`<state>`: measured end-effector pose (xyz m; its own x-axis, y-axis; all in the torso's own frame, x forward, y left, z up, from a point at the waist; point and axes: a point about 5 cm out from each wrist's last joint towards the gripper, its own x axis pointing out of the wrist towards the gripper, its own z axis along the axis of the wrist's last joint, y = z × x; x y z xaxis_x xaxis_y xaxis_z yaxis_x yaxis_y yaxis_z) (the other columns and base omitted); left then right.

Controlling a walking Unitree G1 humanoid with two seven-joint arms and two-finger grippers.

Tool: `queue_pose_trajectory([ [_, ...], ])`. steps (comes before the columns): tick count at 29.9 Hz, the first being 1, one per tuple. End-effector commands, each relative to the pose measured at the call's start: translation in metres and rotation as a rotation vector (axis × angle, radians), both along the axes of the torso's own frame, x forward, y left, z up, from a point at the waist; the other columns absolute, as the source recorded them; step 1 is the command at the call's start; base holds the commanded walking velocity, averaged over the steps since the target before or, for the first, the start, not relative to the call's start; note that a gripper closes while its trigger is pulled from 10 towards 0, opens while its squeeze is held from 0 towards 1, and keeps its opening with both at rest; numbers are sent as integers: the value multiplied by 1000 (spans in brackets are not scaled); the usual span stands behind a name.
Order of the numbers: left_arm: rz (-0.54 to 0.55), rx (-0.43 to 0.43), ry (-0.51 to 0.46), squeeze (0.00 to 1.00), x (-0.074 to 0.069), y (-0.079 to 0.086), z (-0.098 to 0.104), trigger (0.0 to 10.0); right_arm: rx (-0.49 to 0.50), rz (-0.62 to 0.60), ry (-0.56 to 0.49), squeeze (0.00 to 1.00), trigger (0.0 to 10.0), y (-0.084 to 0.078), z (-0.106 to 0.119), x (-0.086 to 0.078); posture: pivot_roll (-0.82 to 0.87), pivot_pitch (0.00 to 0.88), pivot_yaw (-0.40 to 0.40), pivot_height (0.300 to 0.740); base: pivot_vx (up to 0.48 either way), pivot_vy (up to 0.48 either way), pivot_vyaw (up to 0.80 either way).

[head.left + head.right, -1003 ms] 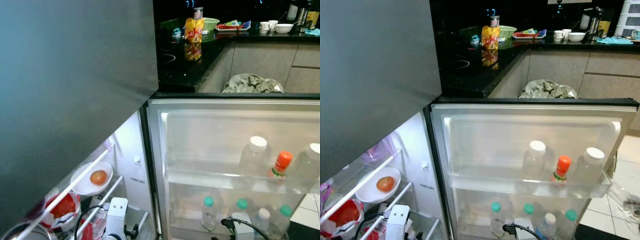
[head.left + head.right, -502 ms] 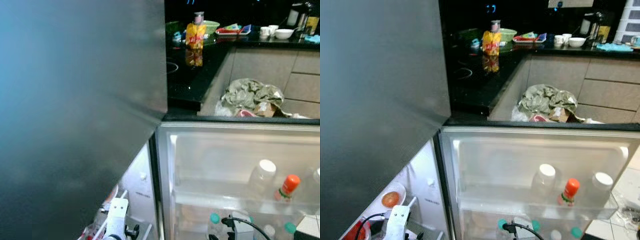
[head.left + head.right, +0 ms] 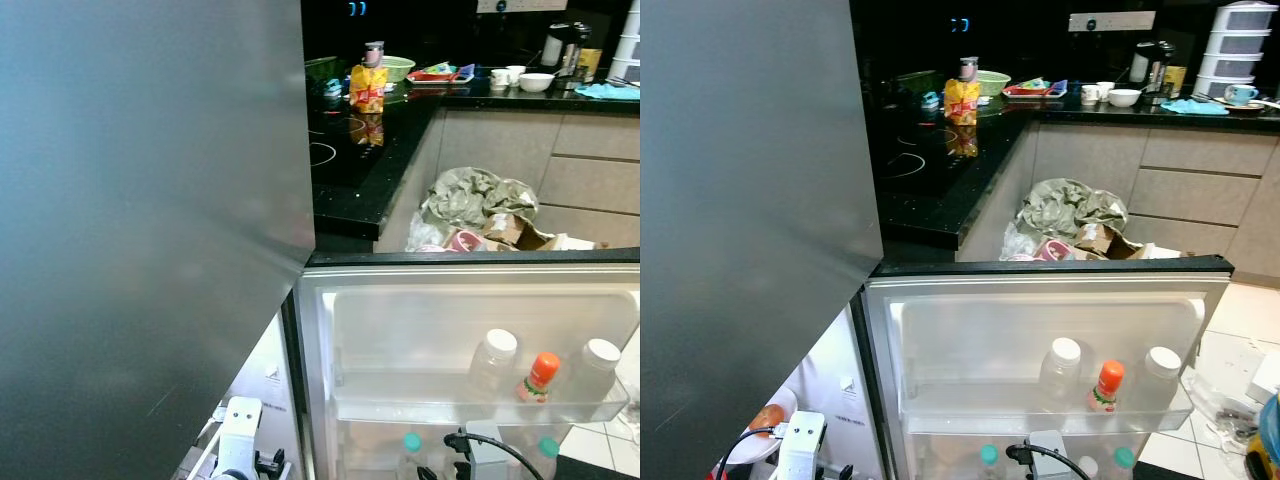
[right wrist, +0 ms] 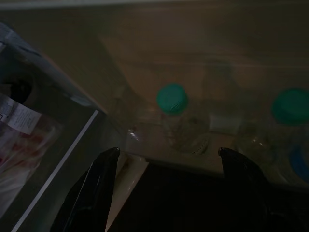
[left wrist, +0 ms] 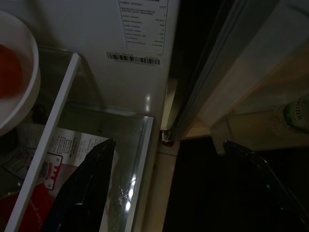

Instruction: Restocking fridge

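The fridge's lower door [image 3: 1040,320] stands open. Its upper door shelf holds two white-capped clear bottles [image 3: 1062,365] and an orange-capped bottle [image 3: 1106,385]. Green-capped bottles [image 4: 172,99] stand in the door shelf below. My left gripper [image 5: 167,142] is open and empty, low by the fridge's glass shelf [image 5: 101,121], near a white bowl [image 5: 19,96] with something red in it. My right gripper [image 4: 168,150] is open and empty, facing the green-capped bottles. Both wrists [image 3: 238,440] show at the bottom edge of the eye views.
The grey upper fridge door [image 3: 150,250] covers the left. Beyond the fridge door, a black counter [image 3: 360,160] carries a yellow snack bag [image 3: 367,88], a green bowl and cups. A full rubbish bag [image 3: 1070,215] sits behind the door. Tiled floor [image 3: 1240,350] lies at right.
The camera has tilted up and shifted, so more of the counter and rubbish bag shows and less of the fridge's inside. Both wrists stay low at the bottom edge.
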<state>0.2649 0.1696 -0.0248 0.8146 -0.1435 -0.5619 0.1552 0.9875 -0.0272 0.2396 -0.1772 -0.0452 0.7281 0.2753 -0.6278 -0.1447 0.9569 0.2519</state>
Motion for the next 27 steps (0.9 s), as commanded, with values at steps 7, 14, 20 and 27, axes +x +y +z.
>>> queue_pose_trajectory([
  [7,-28,43,3,0,-1,4,-1,10000,27,8,-11,0,10000,4,0,0,-44,38,23,740,0,0,0],
  [14,-9,11,-18,0,2,2,2,10000,-1,11,-2,0,10000,6,0,1,-44,41,26,740,0,-178,0],
  [20,-15,11,-22,0,3,2,3,10000,-3,8,-11,0,10000,7,1,3,-45,44,27,740,0,-480,0],
  [27,-18,10,-23,0,3,1,3,10000,-6,8,-10,0,10000,6,1,3,-46,46,26,740,0,-480,0],
])
